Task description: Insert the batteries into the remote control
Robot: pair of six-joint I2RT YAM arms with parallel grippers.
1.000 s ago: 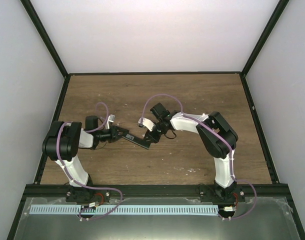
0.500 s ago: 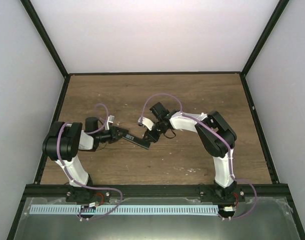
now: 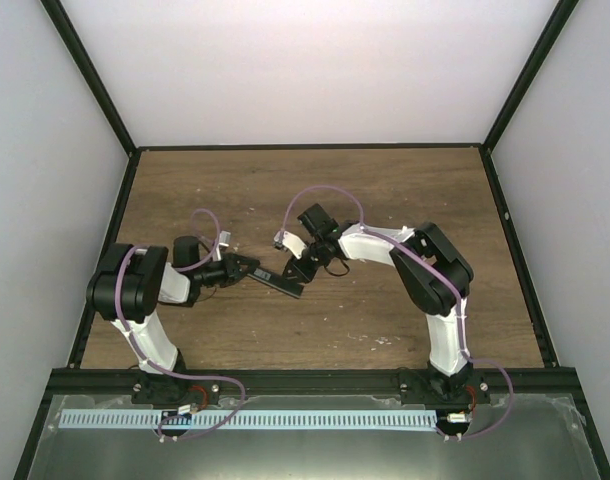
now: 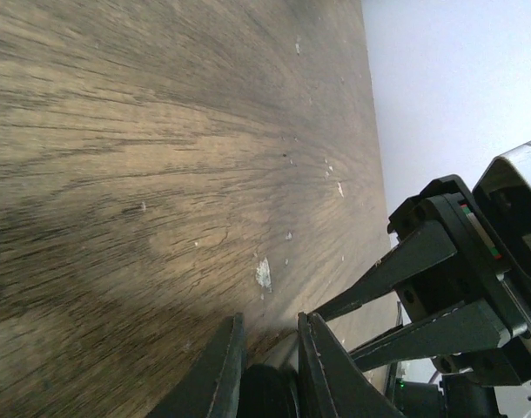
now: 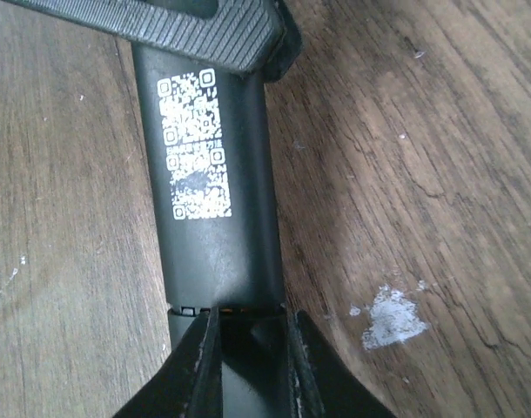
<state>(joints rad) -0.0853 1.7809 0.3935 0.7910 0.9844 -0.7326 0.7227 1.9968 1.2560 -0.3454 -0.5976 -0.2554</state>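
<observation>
The remote control (image 3: 276,281) is a slim black bar held just above the wooden table between my two grippers. In the right wrist view it lies back side up with a white QR label (image 5: 215,174). My left gripper (image 3: 248,268) is shut on its left end; the dark end shows between the jaws in the left wrist view (image 4: 265,392). My right gripper (image 3: 298,271) is shut on the other end, its jaws (image 5: 248,340) straddling the section below a seam where a sliver of orange shows. The green and purple batteries are out of view.
The wooden table (image 3: 385,200) has white scuff marks (image 5: 392,315). One ribbed finger (image 5: 178,30) of the left gripper crosses the top of the right wrist view. The right gripper's fingers (image 4: 396,270) show at the right of the left wrist view. Black frame posts and white walls bound the table.
Both grippers and the remote have barely moved. Both grips are unchanged.
</observation>
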